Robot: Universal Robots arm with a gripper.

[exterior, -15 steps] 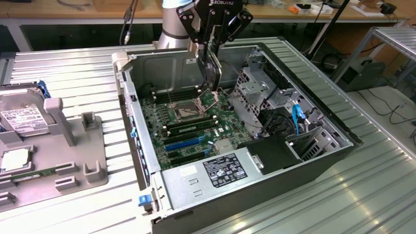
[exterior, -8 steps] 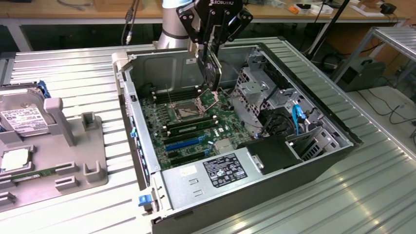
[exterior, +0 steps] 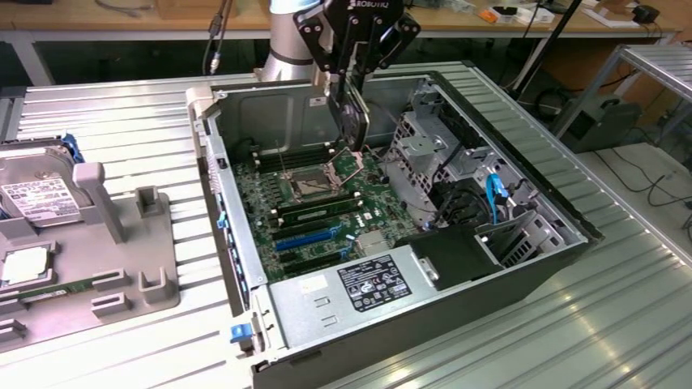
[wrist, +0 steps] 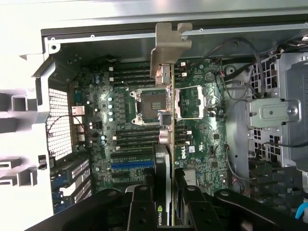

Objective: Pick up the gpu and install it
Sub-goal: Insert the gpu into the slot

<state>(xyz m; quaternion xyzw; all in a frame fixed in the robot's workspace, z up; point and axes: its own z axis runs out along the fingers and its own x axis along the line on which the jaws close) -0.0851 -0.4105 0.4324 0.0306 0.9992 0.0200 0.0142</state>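
Black gripper [exterior: 352, 93], jaws clamped on thin, black, tan-bracketed gpu [wrist: 169, 110], hanging edge-on above bare square processor socket [exterior: 314, 185] inside open grey computer case [exterior: 259, 113]. Best carried plumb, edge squared to long blue slot [exterior: 306, 239].

pincer [exterior: 349, 83]: clamped on gpu [exterior: 355, 126] | gpu: upright, above motherboard [exterior: 258, 193] | case [exterior: 557, 271]: open

The robot's silver-grey cylindrical metal arm [exterior: 284, 50] has a pale blue band at its upper joint. Its black two-finger gripper [exterior: 349, 91] bears white ROBOTIQ lettering across the body, and its black fingers [wrist: 139, 204] are flat, angular, pinned links
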